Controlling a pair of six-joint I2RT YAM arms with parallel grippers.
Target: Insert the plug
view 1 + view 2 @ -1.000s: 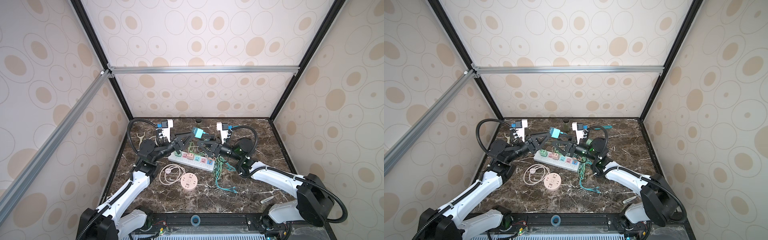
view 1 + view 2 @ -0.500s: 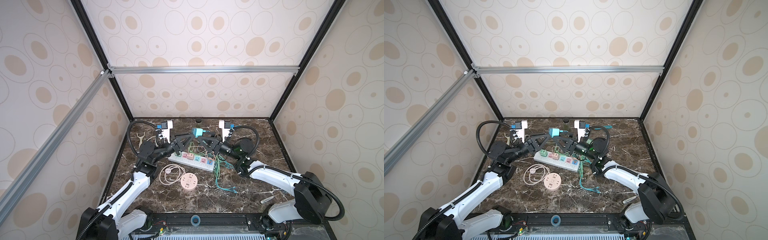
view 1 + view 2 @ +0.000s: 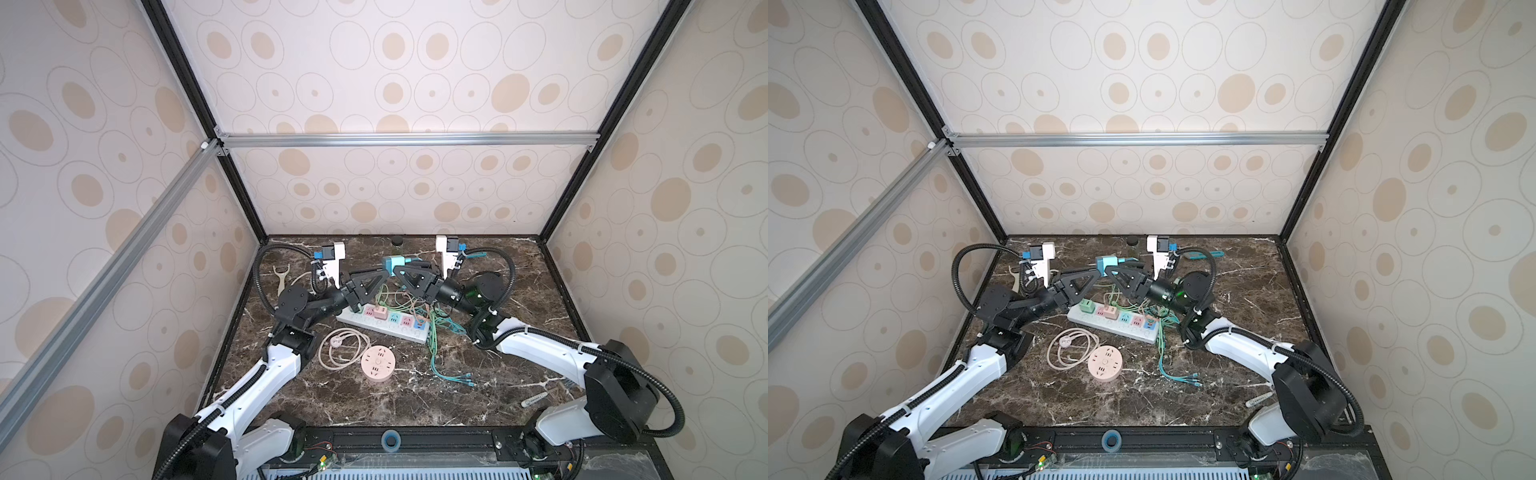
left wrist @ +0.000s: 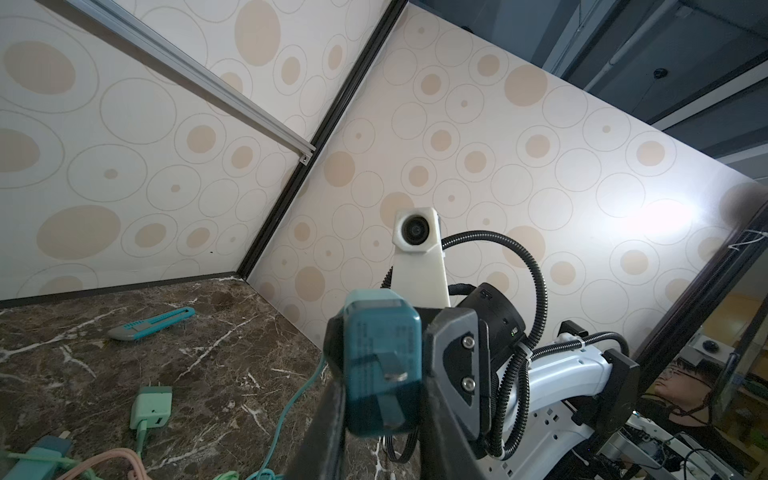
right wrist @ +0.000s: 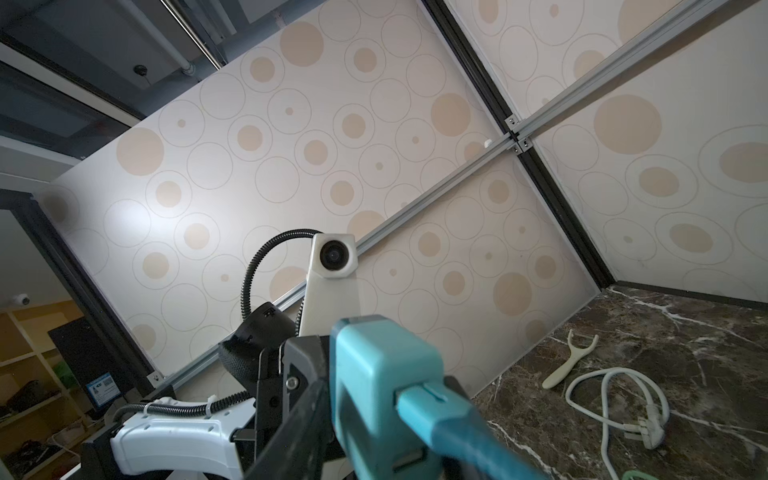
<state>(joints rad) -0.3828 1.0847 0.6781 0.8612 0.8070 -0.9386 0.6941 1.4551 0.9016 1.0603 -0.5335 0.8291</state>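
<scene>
Right tool (image 3: 397, 270) has neared the teal two-pronged plug (image 4: 380, 365) in left tool (image 3: 385, 272).

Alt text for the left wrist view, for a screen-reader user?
A teal plug, two metal prongs toward the camera, is clamped in the left gripper, with the right gripper close beside it. Behind on the marble table lie a teal utility knife and a mint-green plug.

pink round socket (image 3: 377, 365) on desk, front-left of middle | beige coiled cable (image 3: 335, 341) just beside it, on its left | floss pick (image 3: 281, 282) near left edge, toward back | dark-capped jar (image 3: 397, 241) upright at back edge | teal utility knife (image 4: 151, 322) near back edge, right of middle | marker (image 3: 535, 400) near front right corner
</scene>
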